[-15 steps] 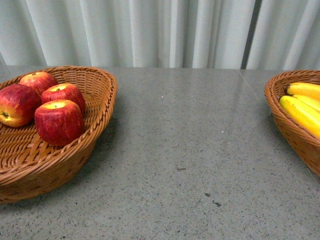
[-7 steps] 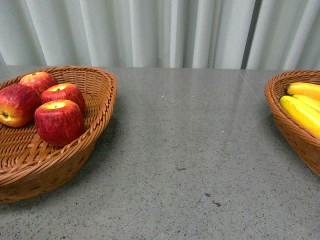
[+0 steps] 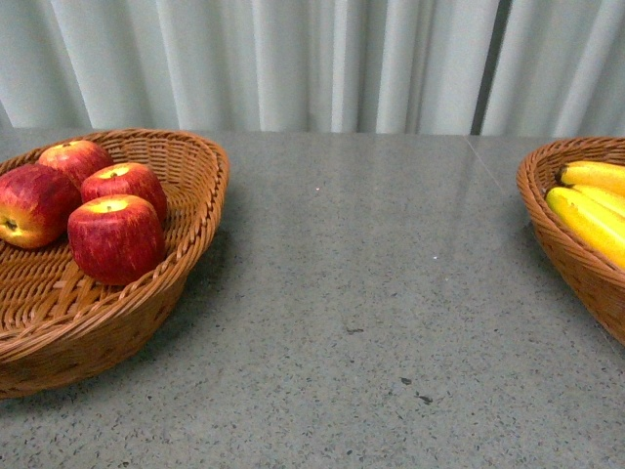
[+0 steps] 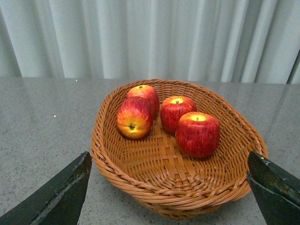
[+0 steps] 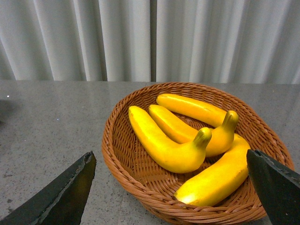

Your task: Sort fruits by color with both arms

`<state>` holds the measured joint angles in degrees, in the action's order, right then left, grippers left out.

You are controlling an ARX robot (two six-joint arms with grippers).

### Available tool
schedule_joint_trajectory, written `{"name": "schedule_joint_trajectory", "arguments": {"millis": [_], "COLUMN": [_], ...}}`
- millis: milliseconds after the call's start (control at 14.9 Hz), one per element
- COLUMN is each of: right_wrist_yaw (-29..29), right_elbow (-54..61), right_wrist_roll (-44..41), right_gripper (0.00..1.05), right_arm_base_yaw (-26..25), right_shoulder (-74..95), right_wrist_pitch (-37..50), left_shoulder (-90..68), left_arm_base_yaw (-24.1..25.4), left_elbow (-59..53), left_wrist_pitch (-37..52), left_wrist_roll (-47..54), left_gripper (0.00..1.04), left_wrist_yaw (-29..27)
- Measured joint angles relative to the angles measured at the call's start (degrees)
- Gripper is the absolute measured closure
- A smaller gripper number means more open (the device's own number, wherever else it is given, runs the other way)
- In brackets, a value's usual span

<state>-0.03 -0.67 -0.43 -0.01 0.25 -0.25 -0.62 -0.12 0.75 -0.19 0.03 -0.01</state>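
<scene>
Grey speckled tabletop [image 3: 371,293] before pale curtains carries two woven wicker baskets. Four glossy red apples [image 4: 197,134] sit in the left basket [image 4: 140,183], just ahead of the left gripper [image 4: 171,192], whose black fingers [image 4: 61,194] are spread wide and empty. Four curved yellow bananas [image 5: 164,143] lie in the right basket [image 5: 136,180] ahead of the equally spread, empty right gripper [image 5: 171,192].

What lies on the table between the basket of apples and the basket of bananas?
Nothing: in the front view the grey table is bare between the apple basket and the banana basket, apart from small dark specks.
</scene>
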Motion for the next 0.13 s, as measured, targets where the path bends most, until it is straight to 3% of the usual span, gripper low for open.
{"name": "schedule_joint_trajectory", "arguments": {"millis": [134], "right_wrist_yaw": [0.0], "right_elbow": [0.0], "right_wrist_roll": [0.0], "right_gripper": [0.07], "right_arm_base_yaw": [0.0], "right_shoulder": [0.0], "right_wrist_pitch": [0.0], "left_shoulder": [0.0], "left_arm_base_yaw": [0.0], "left_elbow": [0.0], "left_wrist_pitch": [0.0], "left_wrist_roll": [0.0], "left_gripper": [0.07], "left_wrist_yaw": [0.0]}}
